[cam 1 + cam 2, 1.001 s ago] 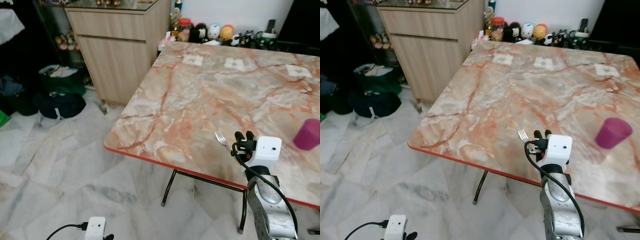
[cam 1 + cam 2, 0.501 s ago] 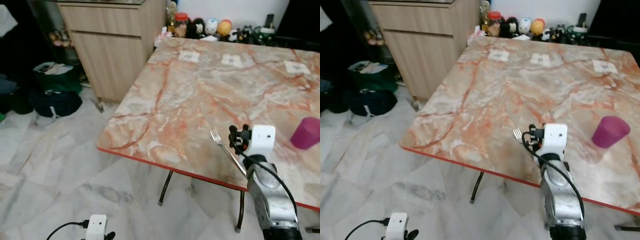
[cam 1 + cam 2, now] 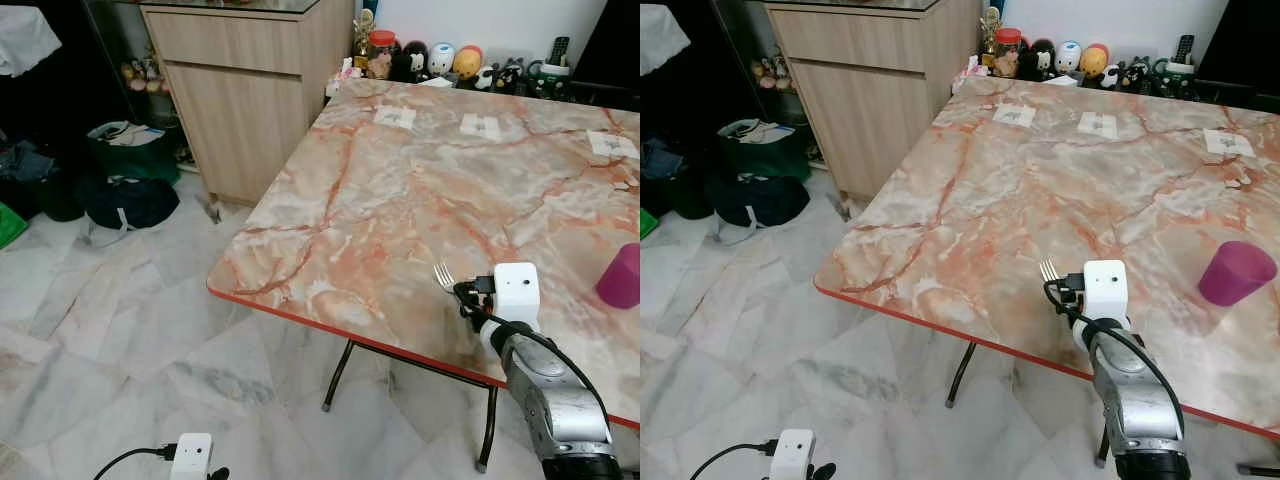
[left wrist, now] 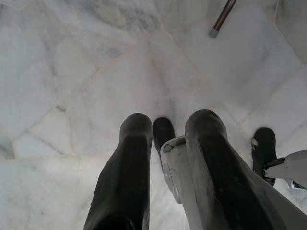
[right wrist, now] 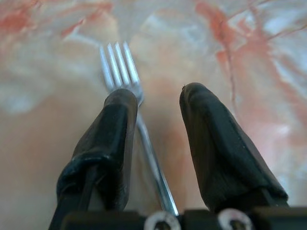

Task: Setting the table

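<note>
The right gripper (image 5: 156, 120) sits low over the table (image 3: 400, 190) near its front edge, lower right of the head views. Its fingers (image 5: 105, 139) are spread apart, released, with the fork (image 5: 125, 79) lying between them, closer to one finger. The fork's long axis runs along the fingers, tines pointing away from the wrist toward the table's far side. A purple cup (image 3: 1234, 273) stands at the right. The left gripper (image 4: 165, 139) hangs over the floor (image 3: 110, 300), fingers slightly parted.

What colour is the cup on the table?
Purple-pink. The cup shows best in the right eye view, on the marble-patterned table.
</note>
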{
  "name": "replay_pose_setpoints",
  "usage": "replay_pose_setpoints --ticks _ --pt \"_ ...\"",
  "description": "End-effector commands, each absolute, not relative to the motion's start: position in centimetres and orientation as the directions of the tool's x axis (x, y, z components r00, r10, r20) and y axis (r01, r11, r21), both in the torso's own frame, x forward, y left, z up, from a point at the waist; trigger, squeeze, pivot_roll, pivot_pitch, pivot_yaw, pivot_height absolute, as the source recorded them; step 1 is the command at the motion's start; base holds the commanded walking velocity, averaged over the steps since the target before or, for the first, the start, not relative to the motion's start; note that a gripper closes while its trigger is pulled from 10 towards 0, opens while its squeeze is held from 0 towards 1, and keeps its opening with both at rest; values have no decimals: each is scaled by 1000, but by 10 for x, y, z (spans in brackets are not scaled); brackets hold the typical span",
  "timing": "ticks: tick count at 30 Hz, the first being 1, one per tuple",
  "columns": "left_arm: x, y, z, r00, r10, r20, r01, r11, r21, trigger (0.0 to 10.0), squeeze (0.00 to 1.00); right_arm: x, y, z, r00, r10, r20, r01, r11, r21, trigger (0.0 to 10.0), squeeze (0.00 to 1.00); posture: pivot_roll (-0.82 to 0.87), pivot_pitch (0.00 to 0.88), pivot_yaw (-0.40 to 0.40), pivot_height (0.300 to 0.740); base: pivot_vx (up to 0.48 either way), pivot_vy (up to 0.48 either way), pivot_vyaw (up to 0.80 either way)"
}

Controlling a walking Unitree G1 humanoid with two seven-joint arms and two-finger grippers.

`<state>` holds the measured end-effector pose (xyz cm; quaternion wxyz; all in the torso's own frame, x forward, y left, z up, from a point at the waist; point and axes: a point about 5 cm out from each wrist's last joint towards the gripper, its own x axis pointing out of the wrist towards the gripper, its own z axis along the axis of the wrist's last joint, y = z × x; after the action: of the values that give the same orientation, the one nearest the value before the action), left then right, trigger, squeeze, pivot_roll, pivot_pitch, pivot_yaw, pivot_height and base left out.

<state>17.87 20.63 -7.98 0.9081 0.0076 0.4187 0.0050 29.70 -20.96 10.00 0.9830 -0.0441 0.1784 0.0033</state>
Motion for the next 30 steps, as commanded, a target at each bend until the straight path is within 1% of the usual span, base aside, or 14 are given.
replay_pose_setpoints --ticks 1,7,12,23,30 --pt "174 211 -82 629 25 -777 -10 1000 24 10000 0 292 -211 100 926 20 -378 -61 993 -98 10000 0 -121 105 29 740 0 0 0" --pt "173 212 -82 628 25 -778 -8 1000 25 10000 0 292 -211 102 919 31 -394 -74 993 -94 10000 0 -119 109 32 740 0 0 0" --pt "173 213 -82 628 26 -778 -8 1000 27 10000 0 290 -213 100 912 14 -409 -67 991 -114 10000 0 -120 111 34 740 0 0 0" --pt "173 214 -81 628 28 -778 -6 999 31 10000 0 296 -218 89 906 24 -423 -60 996 -71 10000 0 -114 111 41 740 0 0 0" --pt "173 215 -81 627 29 -779 -6 999 32 10000 0 297 -221 80 890 1 -455 -39 996 -75 10000 0 -110 114 44 740 0 0 0"
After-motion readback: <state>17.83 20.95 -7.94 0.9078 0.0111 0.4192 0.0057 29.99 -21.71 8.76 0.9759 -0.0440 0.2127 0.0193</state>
